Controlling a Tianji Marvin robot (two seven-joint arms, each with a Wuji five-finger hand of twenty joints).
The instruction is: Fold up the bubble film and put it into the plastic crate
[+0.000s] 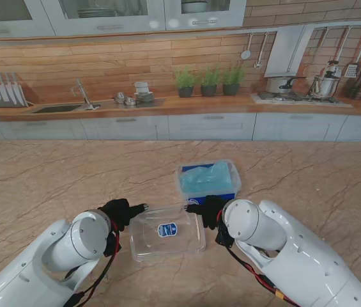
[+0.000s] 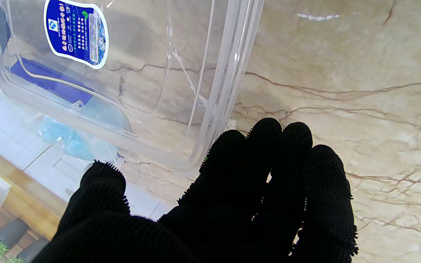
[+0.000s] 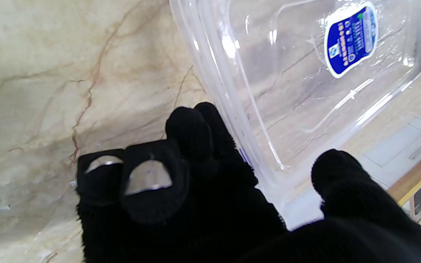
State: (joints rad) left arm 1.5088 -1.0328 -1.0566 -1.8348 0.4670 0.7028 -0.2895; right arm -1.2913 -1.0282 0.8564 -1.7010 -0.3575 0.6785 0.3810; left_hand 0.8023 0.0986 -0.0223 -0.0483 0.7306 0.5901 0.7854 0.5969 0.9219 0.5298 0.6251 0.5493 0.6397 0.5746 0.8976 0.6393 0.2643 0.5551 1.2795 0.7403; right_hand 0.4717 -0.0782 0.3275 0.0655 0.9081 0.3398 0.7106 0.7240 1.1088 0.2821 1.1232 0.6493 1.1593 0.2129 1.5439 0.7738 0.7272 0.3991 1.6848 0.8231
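Observation:
The plastic crate point(image 1: 181, 186) stands mid-table with light blue bubble film point(image 1: 207, 177) bunched inside it. Nearer to me, a clear lid point(image 1: 167, 233) with a blue label sits between my two hands. My left hand point(image 1: 121, 212) is closed on the lid's left end and my right hand point(image 1: 207, 208) on its right end. In the left wrist view my left hand point(image 2: 232, 197) has its fingers against the lid point(image 2: 152, 73) and its thumb on the other side; the bubble film point(image 2: 60, 137) shows through the plastic. In the right wrist view my right hand point(image 3: 203, 190) pinches the lid's point(image 3: 287, 80) corner.
The marble table point(image 1: 52, 185) stretches wide on both sides and beyond the crate. A kitchen counter with a sink point(image 1: 59, 108), potted plants point(image 1: 209, 82) and a stove point(image 1: 295, 89) runs along the far wall.

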